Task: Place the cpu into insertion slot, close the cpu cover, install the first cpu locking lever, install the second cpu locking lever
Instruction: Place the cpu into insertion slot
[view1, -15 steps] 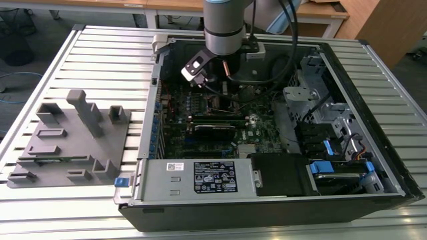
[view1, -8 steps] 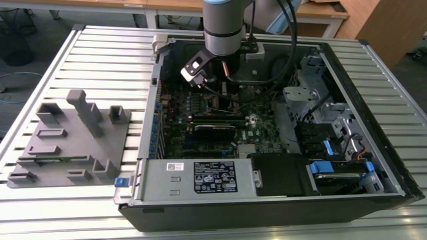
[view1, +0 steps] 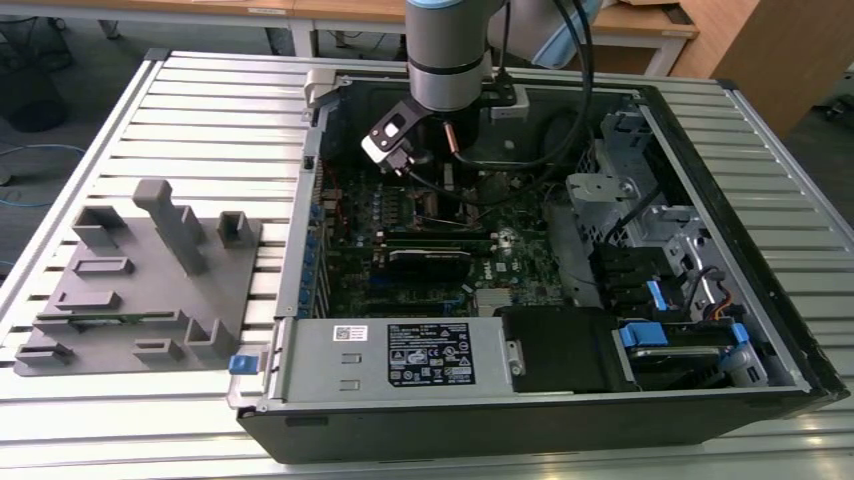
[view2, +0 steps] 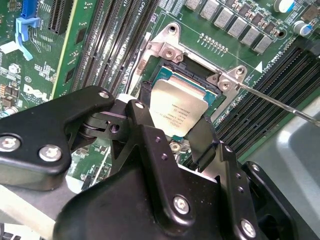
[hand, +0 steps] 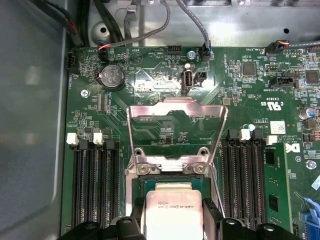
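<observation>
Between the black fingers of the gripper (view2: 172, 114), the cpu (view2: 182, 102) is clamped by two opposite edges, silver top up, in the second wrist view. It hangs right over the insertion slot (view2: 186, 77), within the rim or just above it; whether it is fully seated I cannot tell. The first step looks almost finished, but the chip is not released. Just beyond, in the first wrist view, the cpu cover (hand: 175, 106) stands swung up on its hinge, with green motherboard (hand: 150, 75) showing through its window, so it is not closed. A thin locking lever (view2: 280, 103) slants away from the socket's corner, unlatched. Both levers appear undone. Farther out, the arm (view1: 447, 50) reaches into the open computer case (view1: 561, 430).
</observation>
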